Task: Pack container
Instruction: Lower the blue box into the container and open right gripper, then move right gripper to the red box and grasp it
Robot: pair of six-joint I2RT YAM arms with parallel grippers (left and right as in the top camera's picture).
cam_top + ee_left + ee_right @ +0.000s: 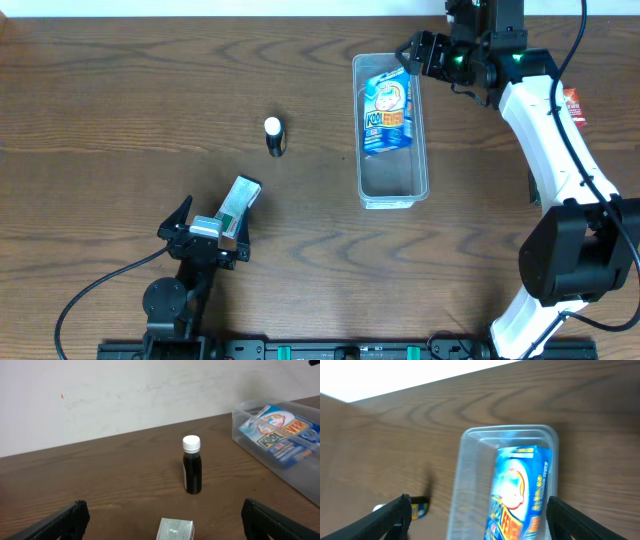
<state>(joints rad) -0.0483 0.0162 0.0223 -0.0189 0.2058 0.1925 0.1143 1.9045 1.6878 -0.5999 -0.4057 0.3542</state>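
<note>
Shows the container (pixel 391 178) right of table (pixel 120 90) centre, blue box (pixel 388 115) in its far half. Finds the right gripper (pixel 479 505) above its far end, jaws wide, empty. Finds the left gripper (pixel 165 507) jaws wide too, small box (pixel 176 529) on the table below them.

The surface (pixel 120 80) is dark wood with a bold grain and a low satin sheen. The container (pixel 390 185) is clear plastic, smooth and glossy (light catches along its rim). Inside the container lies a blue box (pixel 388 115) of printed card. Well apart from the container stands a bottle (pixel 192 467), dark and smooth-bodied, with a matt white plastic cap (pixel 191 443). Farther from the container, a small box (pixel 176 529) looks like printed card with a dull silvery end.
</note>
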